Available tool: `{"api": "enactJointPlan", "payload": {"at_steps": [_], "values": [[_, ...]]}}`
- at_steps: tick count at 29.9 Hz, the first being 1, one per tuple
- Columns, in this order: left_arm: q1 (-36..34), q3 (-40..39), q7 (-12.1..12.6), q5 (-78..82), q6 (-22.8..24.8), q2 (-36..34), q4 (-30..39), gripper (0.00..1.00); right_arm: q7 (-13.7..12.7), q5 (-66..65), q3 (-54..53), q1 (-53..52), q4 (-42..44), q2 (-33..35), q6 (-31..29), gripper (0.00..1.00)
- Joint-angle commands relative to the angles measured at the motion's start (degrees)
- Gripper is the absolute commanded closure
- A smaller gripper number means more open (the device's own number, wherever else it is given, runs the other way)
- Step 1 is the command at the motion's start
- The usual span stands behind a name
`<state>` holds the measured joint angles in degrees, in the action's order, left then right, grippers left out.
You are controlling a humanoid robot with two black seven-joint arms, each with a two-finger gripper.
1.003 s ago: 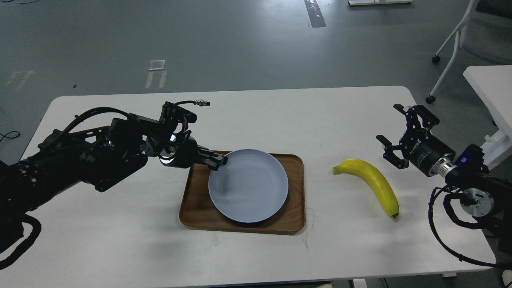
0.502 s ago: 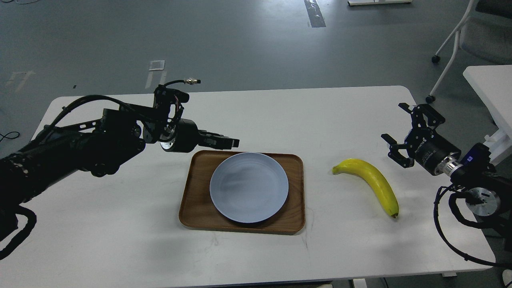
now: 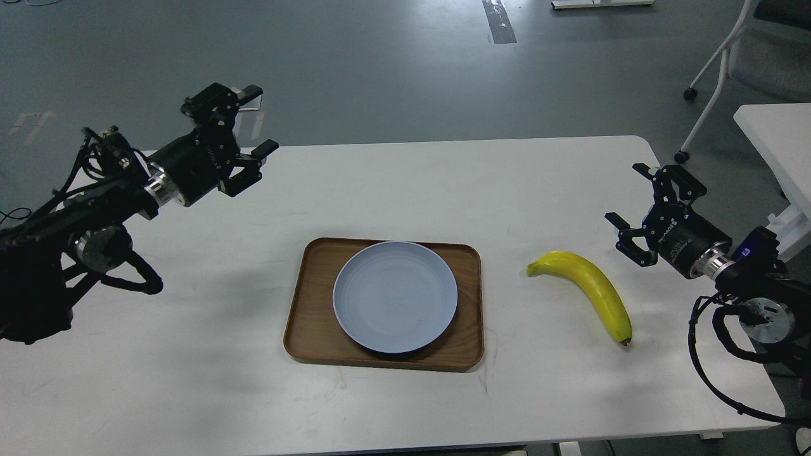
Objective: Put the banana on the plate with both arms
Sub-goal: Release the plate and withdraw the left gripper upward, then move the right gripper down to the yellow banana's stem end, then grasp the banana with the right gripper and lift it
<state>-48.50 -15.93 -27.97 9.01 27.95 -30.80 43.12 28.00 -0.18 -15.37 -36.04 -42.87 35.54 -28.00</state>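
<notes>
A pale blue-grey plate (image 3: 395, 296) lies on a brown wooden tray (image 3: 317, 329) at the middle of the white table. A yellow banana (image 3: 592, 290) lies on the table to the right of the tray, stem end toward the tray. My left gripper (image 3: 256, 121) is open and empty, raised at the far left, well away from the plate. My right gripper (image 3: 627, 194) is open and empty, just right of and beyond the banana, not touching it.
The white table (image 3: 405, 183) ends close to my right arm. A second white table (image 3: 776, 142) and a wheeled chair (image 3: 728, 63) stand at the right beyond it. Grey floor lies behind.
My left gripper has let go of the plate's rim, drawn back up and to the far left, and opened. The plate has settled flat in the tray. My right gripper shifted slightly right.
</notes>
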Motion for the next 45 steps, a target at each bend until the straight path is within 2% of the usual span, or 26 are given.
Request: {"api": "enactJointPlan", "payload": {"at_steps": [1,7,14,17,18,22,28,32,41,45], "values": [[9.4,-10.2,0.0,-1.2,0.1,-0.4,-0.3,0.02,0.0,-0.4,0.1,-0.1,-0.2,0.1,0.0,0.00],[11.7,-12.2,0.0,-1.5,0.1,-1.5,-0.5,0.02,0.0,-1.8,0.3,-1.2,-1.2,2.3,0.0,0.00],[11.7,-12.3,0.0,-1.4,0.1,-1.9,-0.5,0.02,0.0,-26.0,2.0,-12.1,-8.8,9.0,0.0,0.00],[11.7,-12.3,0.0,-1.4,0.1,-1.9,-0.5,0.02,0.0,-36.3,10.1,-21.1,-10.3,10.5,0.0,0.00],[11.7,-12.3,0.0,-1.4,0.1,-1.9,-0.5,0.02,0.0,-36.3,10.1,-21.2,-10.3,10.5,0.0,0.00],[11.5,-12.3,0.0,-1.3,0.1,-1.9,-0.2,0.02,0.0,-50.1,26.9,-33.7,-14.0,10.5,0.0,0.00],[11.5,-12.3,0.0,-1.2,0.1,-2.1,0.0,0.02,0.0,-65.0,42.9,-41.9,-15.0,6.7,0.0,0.00],[11.6,-12.3,0.0,-0.8,0.1,-2.3,0.0,0.02,0.0,-72.1,46.7,-42.9,-14.5,5.3,0.0,0.00],[11.7,-12.3,0.0,-0.8,0.1,-2.1,0.1,0.02,0.0,-73.1,56.5,-41.4,-6.8,-4.0,6.6,0.00],[11.7,-12.3,0.0,-0.8,0.1,-2.2,0.1,0.02,0.0,-73.0,56.5,-40.4,-6.5,-5.1,7.3,0.01]]}}
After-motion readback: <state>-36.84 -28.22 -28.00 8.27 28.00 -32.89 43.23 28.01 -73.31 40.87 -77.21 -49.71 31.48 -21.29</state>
